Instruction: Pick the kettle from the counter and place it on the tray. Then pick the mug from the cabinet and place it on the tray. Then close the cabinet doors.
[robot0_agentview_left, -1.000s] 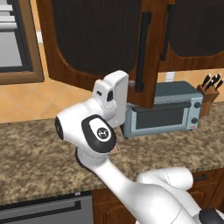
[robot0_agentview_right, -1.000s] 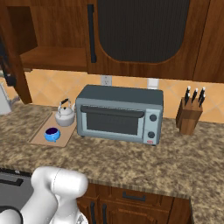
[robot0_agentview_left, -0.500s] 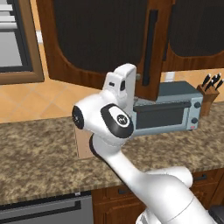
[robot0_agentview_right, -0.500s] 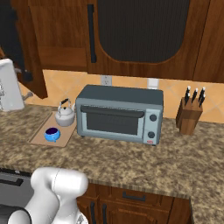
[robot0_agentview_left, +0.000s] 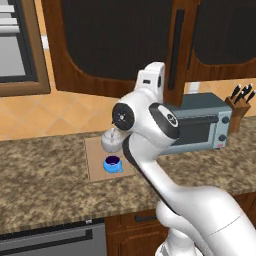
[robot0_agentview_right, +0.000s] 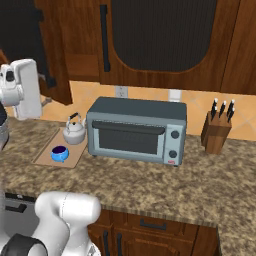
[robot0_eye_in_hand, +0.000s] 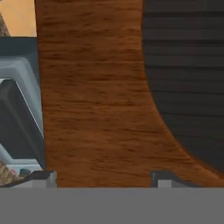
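The silvery-white kettle (robot0_agentview_right: 75, 133) and the blue mug (robot0_agentview_right: 59, 153) sit on the tan tray (robot0_agentview_right: 48, 150) on the speckled counter (robot0_agentview_right: 150, 180), left of a toaster oven. From the left base view the arm hides part of the kettle (robot0_agentview_left: 108, 142), with the mug (robot0_agentview_left: 112, 164) in front of it. My white hand (robot0_agentview_left: 151, 80) is raised against the left cabinet door (robot0_agentview_left: 115, 40), near its bar handle (robot0_agentview_left: 175, 45). That door (robot0_agentview_right: 56, 75) stands partly swung; the right door (robot0_agentview_right: 165, 35) is shut. In the hand view my gripper (robot0_eye_in_hand: 103, 178) is open, its tips close to the door's wood (robot0_eye_in_hand: 96, 109).
A grey-blue toaster oven (robot0_agentview_right: 135, 131) stands on the counter right of the tray. A knife block (robot0_agentview_right: 217, 131) is further right. Lower drawers (robot0_agentview_right: 150, 235) run under the counter edge, and a dark appliance front (robot0_agentview_left: 50, 242) sits below at the left.
The left cabinet door has swung further toward shut, covering the shelf. My hand has moved with it, up and toward the toaster side. The fingers have narrowed slightly.
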